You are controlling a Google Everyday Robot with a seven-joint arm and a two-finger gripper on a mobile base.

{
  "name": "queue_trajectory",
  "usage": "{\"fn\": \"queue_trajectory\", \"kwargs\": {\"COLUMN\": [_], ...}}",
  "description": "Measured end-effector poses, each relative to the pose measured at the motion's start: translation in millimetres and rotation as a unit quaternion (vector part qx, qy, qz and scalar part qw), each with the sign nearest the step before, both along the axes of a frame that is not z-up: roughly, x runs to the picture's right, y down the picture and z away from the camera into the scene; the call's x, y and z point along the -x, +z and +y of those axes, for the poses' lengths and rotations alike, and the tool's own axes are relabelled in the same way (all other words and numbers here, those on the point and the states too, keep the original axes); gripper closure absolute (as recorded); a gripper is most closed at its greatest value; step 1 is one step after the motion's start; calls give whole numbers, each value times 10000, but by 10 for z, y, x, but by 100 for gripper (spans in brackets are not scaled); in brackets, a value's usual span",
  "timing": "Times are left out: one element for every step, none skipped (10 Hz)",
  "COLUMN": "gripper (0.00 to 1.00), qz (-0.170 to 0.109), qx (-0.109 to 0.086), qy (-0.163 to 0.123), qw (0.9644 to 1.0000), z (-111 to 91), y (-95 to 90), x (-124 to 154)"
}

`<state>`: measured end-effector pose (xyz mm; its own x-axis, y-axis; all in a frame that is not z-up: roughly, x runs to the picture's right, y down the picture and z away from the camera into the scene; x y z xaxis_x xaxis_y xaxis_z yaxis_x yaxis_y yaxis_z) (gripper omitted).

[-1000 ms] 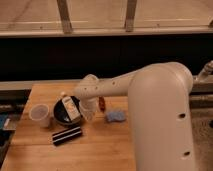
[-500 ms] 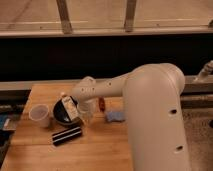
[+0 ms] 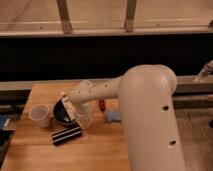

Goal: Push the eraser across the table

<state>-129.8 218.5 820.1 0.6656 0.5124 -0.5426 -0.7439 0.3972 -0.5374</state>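
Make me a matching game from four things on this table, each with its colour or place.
1 eraser; 2 cup; 3 spongy pad; 4 bowl.
A light blue, right of the gripper; B black, nearest the front edge; C pale, farthest left; D dark, between cup and gripper.
Pairs: 1-B, 2-C, 3-A, 4-D.
The gripper points down beside the bowl, just behind the eraser.

Dim, warm light from above: we see the arm [image 3: 150, 110] brightest along its upper curve, the table [image 3: 100, 150] evenly lit with an orange cast, and the band behind it nearly black. The gripper [image 3: 80, 119], low over the table just beside the bowl [image 3: 60, 116], reads pale against the bowl's dark interior. Shadows are soft-edged throughout.
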Motion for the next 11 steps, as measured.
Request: {"fn": "queue_trajectory", "kwargs": {"gripper": [100, 100, 100, 100, 100, 100, 100, 100, 100, 100, 100], "qz": [-71, -123, -207, -367, -489, -624, -787, -972, -1112, -1275, -1416], "qx": [16, 31, 50, 66, 94, 114, 151, 207, 251, 321, 408], "qy": [-30, -48, -69, -91, -153, -204, -278, -377, -468, -590, -741], "qw": [10000, 9999, 9997, 9993, 9986, 9978, 9964, 9943, 9924, 9896, 9863], "z": [24, 38, 60, 84, 118, 146, 175, 208, 234, 274, 331], "y": [-26, -45, -63, -97, -138, -169, -188, -202, -216, -234, -277], "x": [45, 78, 134, 255, 357, 469, 613, 781, 912, 1019, 1112]}}
